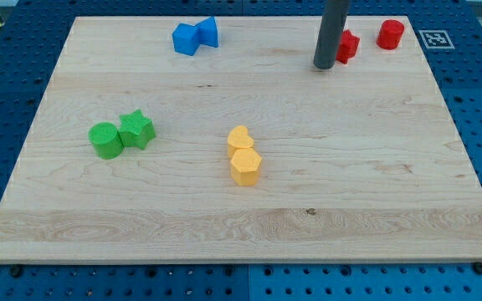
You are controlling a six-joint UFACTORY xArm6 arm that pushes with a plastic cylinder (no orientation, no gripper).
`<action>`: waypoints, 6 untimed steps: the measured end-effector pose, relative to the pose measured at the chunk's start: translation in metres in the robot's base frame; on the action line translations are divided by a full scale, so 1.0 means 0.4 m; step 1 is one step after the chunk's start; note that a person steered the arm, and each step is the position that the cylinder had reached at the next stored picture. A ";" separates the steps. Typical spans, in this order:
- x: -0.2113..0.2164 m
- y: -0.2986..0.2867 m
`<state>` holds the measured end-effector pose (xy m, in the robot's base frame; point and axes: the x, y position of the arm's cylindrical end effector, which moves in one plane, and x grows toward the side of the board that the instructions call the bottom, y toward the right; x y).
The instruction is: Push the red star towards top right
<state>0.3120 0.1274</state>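
Observation:
The red star (348,45) lies near the view's top right, partly hidden behind my rod. My tip (324,65) rests on the board just to the left of and below the red star, touching or almost touching it. A red cylinder (390,34) stands to the right of the star, a short gap away.
Two blue blocks (195,36) sit together at the top, left of centre. A green cylinder (105,140) and a green star (136,130) touch at the left. A yellow heart (240,137) and a yellow hexagon (245,165) touch at the centre. The wooden board (375,192) lies on a blue pegboard.

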 end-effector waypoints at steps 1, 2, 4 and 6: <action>-0.042 0.000; -0.097 0.010; -0.137 0.046; -0.137 0.046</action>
<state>0.2574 0.1457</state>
